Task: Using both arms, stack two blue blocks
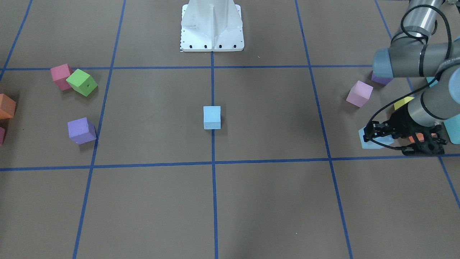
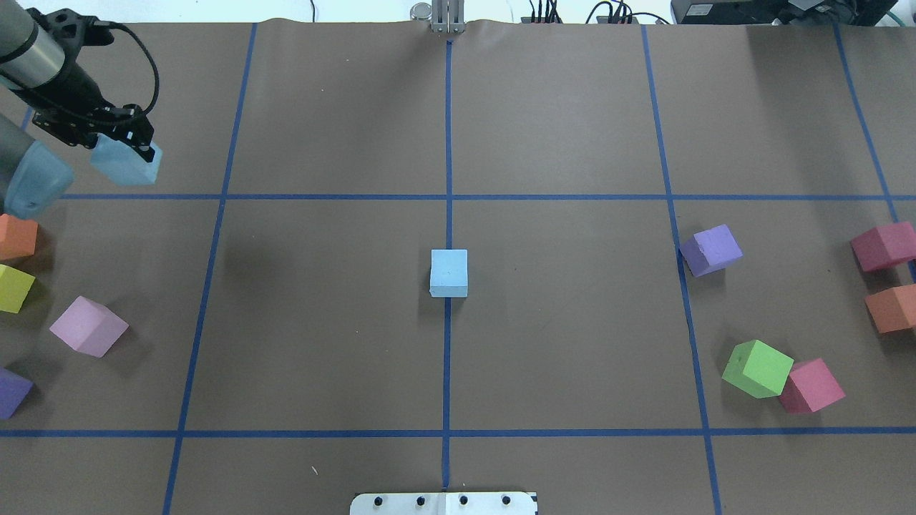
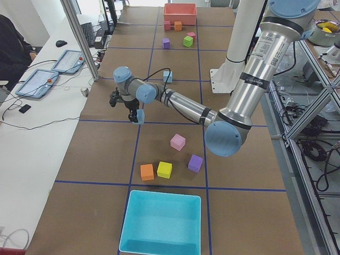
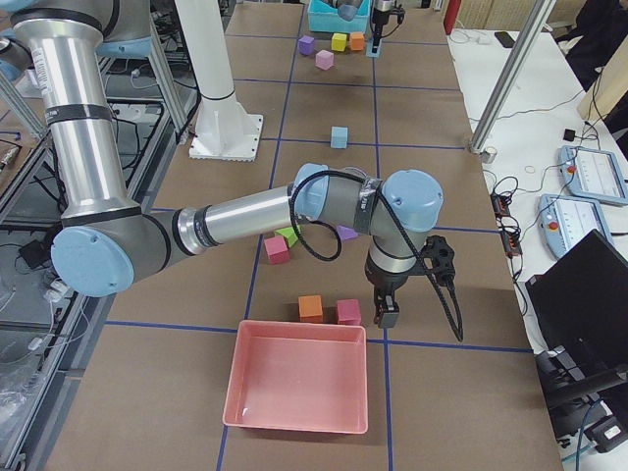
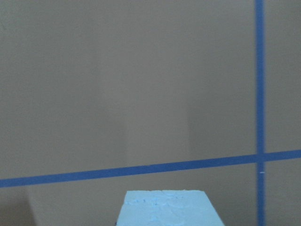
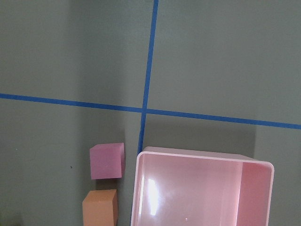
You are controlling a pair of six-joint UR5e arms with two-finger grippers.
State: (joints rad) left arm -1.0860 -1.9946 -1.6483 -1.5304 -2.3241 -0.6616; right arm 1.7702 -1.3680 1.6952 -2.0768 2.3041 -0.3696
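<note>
One pale blue block [image 2: 449, 272] sits on the centre line of the table, also in the front view [image 1: 212, 117]. My left gripper [image 2: 122, 145] is shut on the other blue block [image 2: 127, 168] and holds it above the table at the far left; the block fills the bottom of the left wrist view [image 5: 167, 209]. It is well apart from the centre block. My right gripper [image 4: 386, 314] shows only in the right side view, hanging beside a magenta cube [image 4: 348, 311]; I cannot tell whether it is open or shut.
A pink bin [image 4: 294, 378] lies just below the right gripper. A teal bin [image 3: 162, 223] stands at the left end. Orange [image 2: 16, 237], yellow [image 2: 13, 288] and pink [image 2: 89, 327] cubes lie near the left arm. Purple [image 2: 710, 249], green [image 2: 757, 368] and magenta [image 2: 811, 386] cubes lie on the right.
</note>
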